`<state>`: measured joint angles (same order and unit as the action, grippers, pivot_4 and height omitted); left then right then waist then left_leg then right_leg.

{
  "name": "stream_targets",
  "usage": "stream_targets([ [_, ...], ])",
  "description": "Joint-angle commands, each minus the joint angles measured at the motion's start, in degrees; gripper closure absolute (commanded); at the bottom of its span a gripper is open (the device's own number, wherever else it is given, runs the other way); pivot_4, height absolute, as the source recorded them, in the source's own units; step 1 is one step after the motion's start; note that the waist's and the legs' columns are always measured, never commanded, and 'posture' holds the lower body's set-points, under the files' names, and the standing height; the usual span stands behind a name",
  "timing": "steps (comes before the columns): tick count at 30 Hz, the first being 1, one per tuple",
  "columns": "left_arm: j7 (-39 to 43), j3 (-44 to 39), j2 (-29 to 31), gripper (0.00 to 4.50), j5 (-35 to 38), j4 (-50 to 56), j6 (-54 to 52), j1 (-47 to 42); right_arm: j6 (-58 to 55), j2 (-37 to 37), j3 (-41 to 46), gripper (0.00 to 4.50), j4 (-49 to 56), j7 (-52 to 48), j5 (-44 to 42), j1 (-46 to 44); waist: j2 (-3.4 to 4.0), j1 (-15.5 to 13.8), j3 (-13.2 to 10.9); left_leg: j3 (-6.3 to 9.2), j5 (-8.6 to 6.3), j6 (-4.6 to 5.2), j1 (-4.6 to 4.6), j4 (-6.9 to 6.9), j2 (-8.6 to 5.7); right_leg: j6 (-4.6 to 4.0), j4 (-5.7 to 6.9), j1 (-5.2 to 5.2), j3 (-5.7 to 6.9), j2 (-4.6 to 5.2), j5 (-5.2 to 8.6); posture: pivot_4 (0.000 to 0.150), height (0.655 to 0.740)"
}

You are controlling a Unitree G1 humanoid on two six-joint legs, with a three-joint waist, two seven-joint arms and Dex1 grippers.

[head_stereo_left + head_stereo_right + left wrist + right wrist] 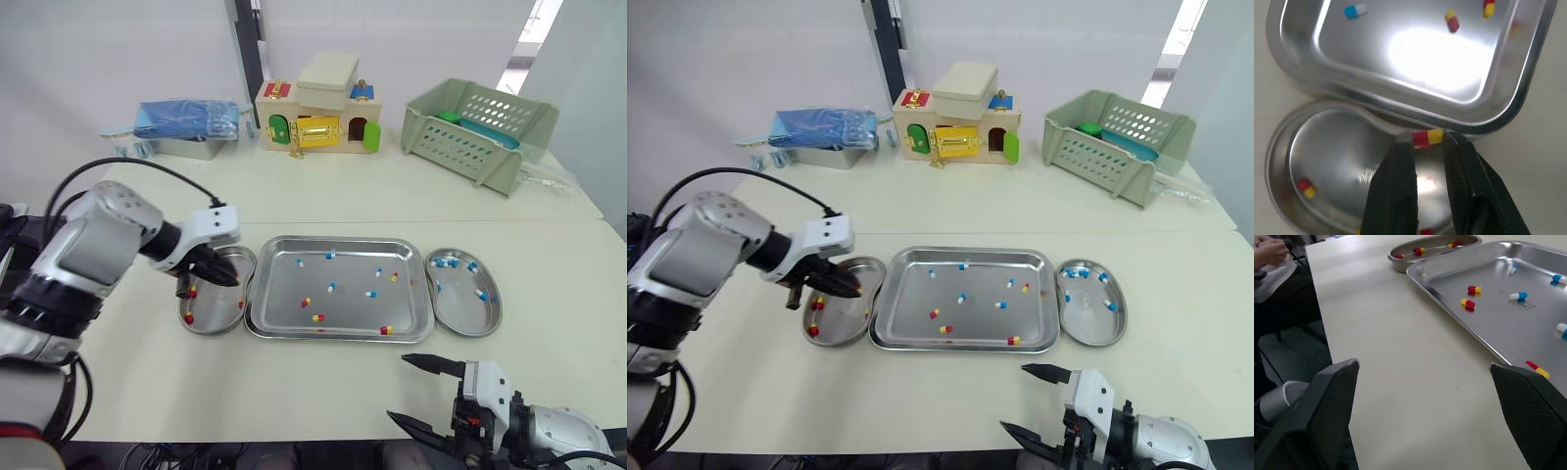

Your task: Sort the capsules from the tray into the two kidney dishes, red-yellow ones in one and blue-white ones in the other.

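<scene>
Red-yellow capsule (1427,137), clamped in the jaws of the left gripper (1428,147), hangs over its kidney dish (1342,156) for release; right gripper (397,389) waits, jaws apart.

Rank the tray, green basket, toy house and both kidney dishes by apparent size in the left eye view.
1. tray
2. green basket
3. toy house
4. left kidney dish and right kidney dish, tied: they look alike.
Basket and house stand farther back, so true sizes are unsure.
</scene>
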<state>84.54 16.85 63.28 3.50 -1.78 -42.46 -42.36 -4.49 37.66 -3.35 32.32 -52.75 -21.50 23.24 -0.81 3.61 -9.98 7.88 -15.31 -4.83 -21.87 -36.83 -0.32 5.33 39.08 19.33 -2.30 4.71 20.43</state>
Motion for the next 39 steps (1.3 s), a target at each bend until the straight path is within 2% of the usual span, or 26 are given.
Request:
stream_targets([
  [1, -3.8, -5.56, 2.27, 4.06, 1.6, 3.29, -3.3, 4.47, 0.52, 0.73, 0.96, 0.0, 0.08, -1.44, -1.52, -1.32, 0.0, -0.27, 0.0, 0.0, 0.0, 0.0, 0.0, 0.0, 0.0, 0.0, 0.0, 0.0, 0.01, 0.0, 0.0, 0.15, 0.74],
  [7, -8.23, -9.21, 1.5, 4.06, 4.01, 4.89, -4.76, 10.45, -0.29, 0.92, 0.84, 0.0, -0.89, -2.38, -1.93, -3.15, -0.04, -0.78, 0.01, -0.01, -0.01, 0.01, -0.03, -0.01, 0.0, 0.0, -0.02, 0.0, 0.01, 0.0, 0.0, 0.15, 0.74],
  [13, -12.31, -9.06, -2.35, 4.06, 4.39, 1.34, -3.1, 10.02, -1.4, 1.14, 1.42, 0.0, -1.34, -2.66, -2.25, -4.06, -0.04, -0.68, 0.01, -0.02, -0.01, 0.01, -0.02, -0.01, 0.0, 0.0, 0.0, 0.01, -0.01, 0.0, 0.0, 0.15, 0.74],
  [15, -12.66, -8.66, -2.53, 3.35, 4.17, 0.31, -2.26, 9.93, -1.41, 1.19, 1.51, 0.0, -1.46, -2.57, -2.23, -3.97, -0.04, -0.59, 0.01, -0.03, -0.01, 0.01, -0.02, 0.0, 0.0, 0.0, -0.01, 0.02, -0.01, 0.0, 0.0, 0.15, 0.74],
  [20, -13.05, -8.27, -2.97, 2.01, 4.49, -0.77, -1.49, 9.52, -2.11, 1.02, 1.71, 0.0, -0.39, -1.62, -2.44, -3.42, -0.04, -0.43, 0.01, -0.02, -0.01, 0.01, -0.01, 0.0, 0.0, 0.0, 0.02, 0.02, -0.01, 0.0, 0.0, 0.15, 0.74],
  [25, -12.3, -8.18, -2.93, 0.43, 5.13, -0.66, -1.92, 9.3, -1.88, 1.18, 2.42, 0.0, -0.51, -1.49, -2.49, -2.52, -0.04, -0.46, 0.01, -0.02, -0.01, 0.01, -0.01, 0.0, 0.0, 0.0, 0.02, 0.02, -0.01, 0.0, 0.0, 0.15, 0.74],
  [27, -11.96, -9.17, -2.79, 0.01, 5.84, -0.82, -1.21, 9.51, -2.02, 1.19, 2.84, 0.0, -0.15, -1.55, -2.84, -1.95, -0.04, -0.45, 0.01, -0.03, -0.01, 0.01, -0.02, 0.0, 0.0, 0.0, 0.02, 0.02, -0.01, 0.0, 0.0, 0.15, 0.74],
  [29, -11.33, -11.39, -2.82, 0.01, 8.11, 0.02, -1.1, 10.31, -2.31, 1.26, 3.9, 0.0, 0.11, -1.68, -3.82, -1.29, -0.04, -0.45, 0.01, -0.02, -0.01, 0.01, -0.02, 0.0, 0.0, 0.0, 0.02, 0.02, -0.01, 0.0, 0.0, 0.15, 0.74],
  [33, -12.23, -21.89, -2.89, 0.01, 15.92, 5.1, -4.96, 15.81, -5.18, 2.82, 9.57, 0.0, 1.07, -1.87, -8.08, 0.9, -0.01, -0.28, -0.01, -0.06, -0.01, 0.01, -0.03, 0.01, 0.01, 0.0, 0.01, 0.03, -0.05, 0.01, 0.0, 0.15, 0.74],
  [39, -17.29, -38.13, -3.98, 0.01, 18.87, 10.22, -2.84, 30.67, -9.27, 7.41, 18.75, 0.0, -1.11, -4.64, -12.81, 2.75, 0.01, -0.18, 0.0, -0.11, -0.06, 0.1, 0.04, 0.03, 0.04, -0.01, 0.0, 0.0, -0.1, 0.01, 0.0, 0.15, 0.74],
])
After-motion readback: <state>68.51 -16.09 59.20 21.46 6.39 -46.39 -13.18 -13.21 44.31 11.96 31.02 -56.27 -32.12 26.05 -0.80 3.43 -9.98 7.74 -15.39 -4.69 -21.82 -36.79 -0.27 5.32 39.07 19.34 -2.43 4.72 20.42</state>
